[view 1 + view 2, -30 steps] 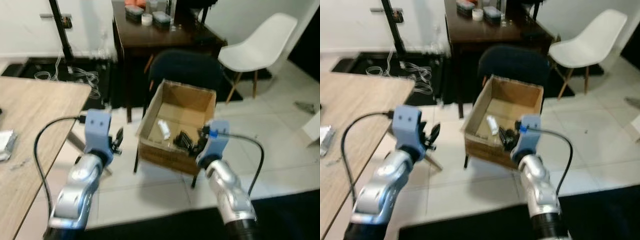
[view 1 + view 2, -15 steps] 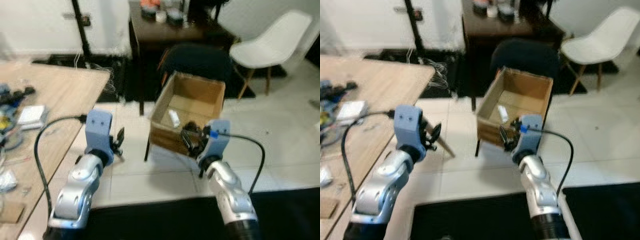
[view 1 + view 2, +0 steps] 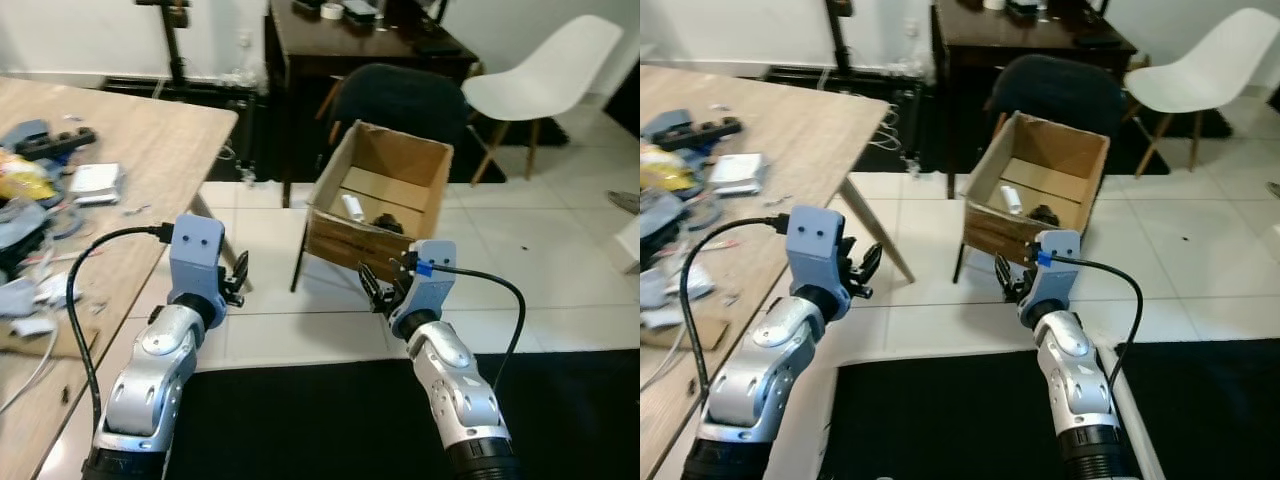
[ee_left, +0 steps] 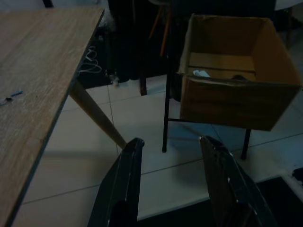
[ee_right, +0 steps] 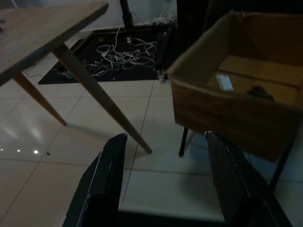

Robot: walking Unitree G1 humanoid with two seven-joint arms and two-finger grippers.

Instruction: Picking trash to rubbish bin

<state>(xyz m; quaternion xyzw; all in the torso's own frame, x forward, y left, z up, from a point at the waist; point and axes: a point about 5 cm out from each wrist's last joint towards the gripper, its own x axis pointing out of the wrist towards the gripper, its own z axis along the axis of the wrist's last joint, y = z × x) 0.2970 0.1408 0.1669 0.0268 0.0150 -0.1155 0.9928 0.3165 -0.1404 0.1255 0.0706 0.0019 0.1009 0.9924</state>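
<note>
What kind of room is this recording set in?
Most likely an office or lab workroom, not a home kitchen or bedroom. A wooden worktable strewn with cables and electronics, a tangle of wires on the tiled floor, and a cardboard box serving as a bin on a black chair suggest it.

Head views bright, evenly lit, fairly sharp; wrist views dim, slightly soft; small glare spots on floor tiles (image 5: 19, 151).

Wooden table (image 3: 120, 130) w/ clutter on left, dark desk (image 3: 340, 40) behind, white chair (image 3: 540, 70) at right.
</note>
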